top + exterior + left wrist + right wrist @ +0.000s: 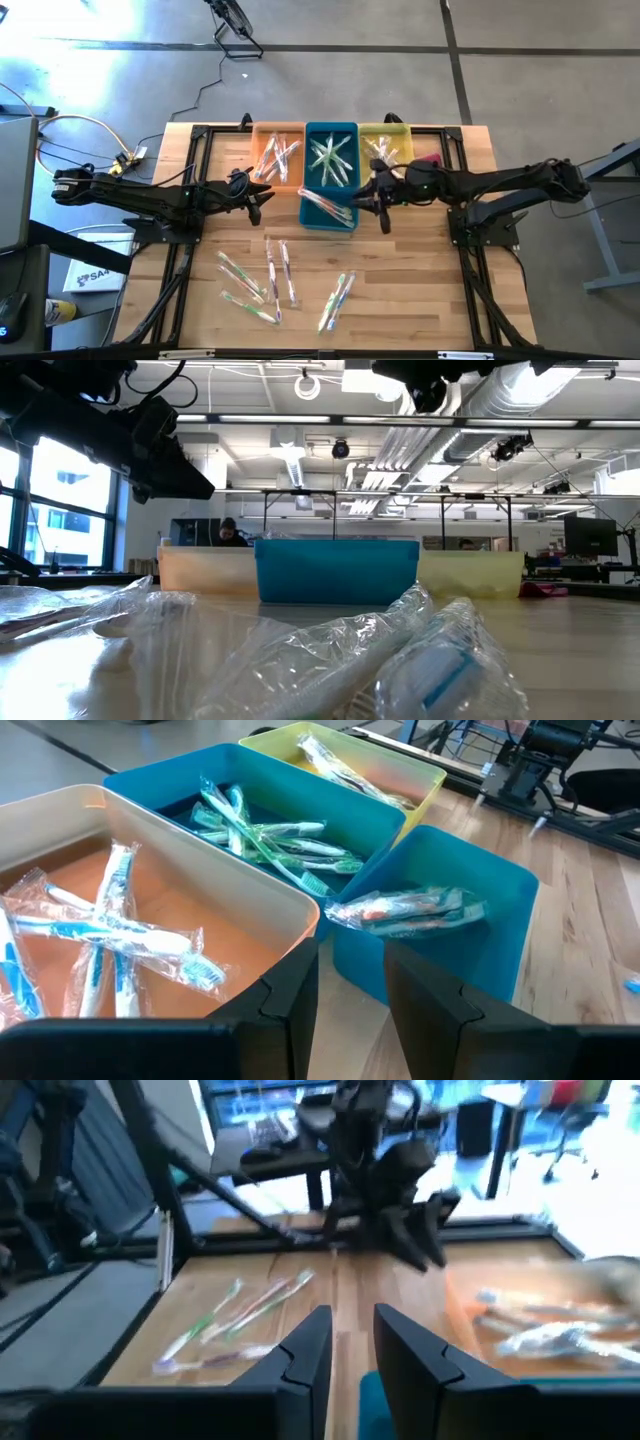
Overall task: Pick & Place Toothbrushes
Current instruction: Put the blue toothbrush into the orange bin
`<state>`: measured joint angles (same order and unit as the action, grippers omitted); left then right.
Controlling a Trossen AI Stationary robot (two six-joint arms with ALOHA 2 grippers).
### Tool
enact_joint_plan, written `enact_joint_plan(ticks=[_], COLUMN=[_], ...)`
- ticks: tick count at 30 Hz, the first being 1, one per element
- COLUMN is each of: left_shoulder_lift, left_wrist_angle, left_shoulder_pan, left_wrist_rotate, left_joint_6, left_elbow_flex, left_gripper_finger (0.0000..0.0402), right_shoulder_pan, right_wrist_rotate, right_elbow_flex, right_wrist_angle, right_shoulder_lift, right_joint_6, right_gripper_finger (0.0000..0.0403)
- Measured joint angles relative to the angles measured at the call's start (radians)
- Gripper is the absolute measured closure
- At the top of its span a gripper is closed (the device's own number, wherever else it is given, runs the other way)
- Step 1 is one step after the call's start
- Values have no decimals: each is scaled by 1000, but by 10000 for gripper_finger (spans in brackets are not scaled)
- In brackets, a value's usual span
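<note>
Wrapped toothbrushes lie in an orange bin (278,155), a blue bin (330,158) and a yellow bin (385,145) at the table's far side. Some wrapped toothbrushes rest across the rim of a smaller blue bin (325,212) in front of them. More toothbrushes (268,278) lie loose on the near table. My left gripper (258,196) hovers open beside the orange bin, with nothing between its fingers (290,995). My right gripper (378,203) hovers nearly closed at the smaller blue bin's right side, its fingers (305,1350) also holding nothing.
A pink cloth (428,158) lies right of the yellow bin. Black frame rails (190,200) run along the table's left and right sides. In the low view, crinkled wrappers (400,660) fill the foreground. Bare wood (410,270) shows at the near right.
</note>
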<state>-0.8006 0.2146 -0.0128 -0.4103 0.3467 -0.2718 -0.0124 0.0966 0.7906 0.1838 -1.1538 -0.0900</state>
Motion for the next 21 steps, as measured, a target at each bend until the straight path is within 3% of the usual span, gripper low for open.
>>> enact_joint_plan(ticks=[6,13,21], left_shoulder_lift=[0,0,0], left_wrist_angle=[2,6,7], left_shoulder_pan=[0,0,0], left_wrist_rotate=[0,0,0], left_joint_6=[3,25,25], left_elbow_flex=[0,0,0], left_gripper_finger=[289,289,289], right_shoulder_pan=[54,165,273], right_wrist_rotate=[-72,-93,-162], right_elbow_flex=[0,0,61], right_wrist_angle=[-18,-22,-207], right_shoulder_lift=[-24,-109,-213], right_joint_6=[66,147,141], right_gripper_finger=[317,256,234])
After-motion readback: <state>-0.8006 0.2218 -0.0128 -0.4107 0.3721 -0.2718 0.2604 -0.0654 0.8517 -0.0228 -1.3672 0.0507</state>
